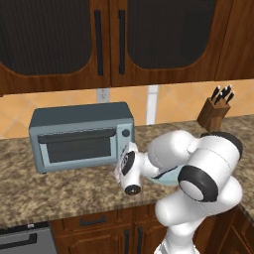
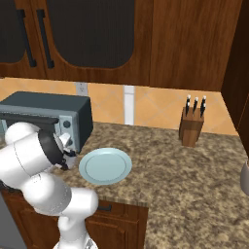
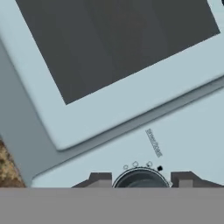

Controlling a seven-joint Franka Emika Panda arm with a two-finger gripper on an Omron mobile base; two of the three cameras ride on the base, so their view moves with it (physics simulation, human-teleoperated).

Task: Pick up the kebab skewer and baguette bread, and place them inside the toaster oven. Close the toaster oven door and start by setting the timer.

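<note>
The blue-grey toaster oven [image 1: 79,136] [image 2: 48,112] stands on the counter at the left with its door [image 1: 77,147] [image 3: 109,57] shut. My gripper [image 1: 124,150] [image 2: 68,144] [image 3: 142,181] reaches against the oven's right panel. In the hand view a round dark knob [image 3: 141,180] with dial marks sits between my two fingertips [image 3: 99,178], and the gripper is shut on it. A second knob [image 1: 126,132] shows higher on the panel. The kebab skewer and baguette bread are out of view.
A pale blue plate [image 2: 105,166] lies on the granite counter right of the oven, partly under my arm. A wooden knife block [image 1: 214,111] [image 2: 191,124] stands against the back wall on the right. Dark cabinets hang overhead.
</note>
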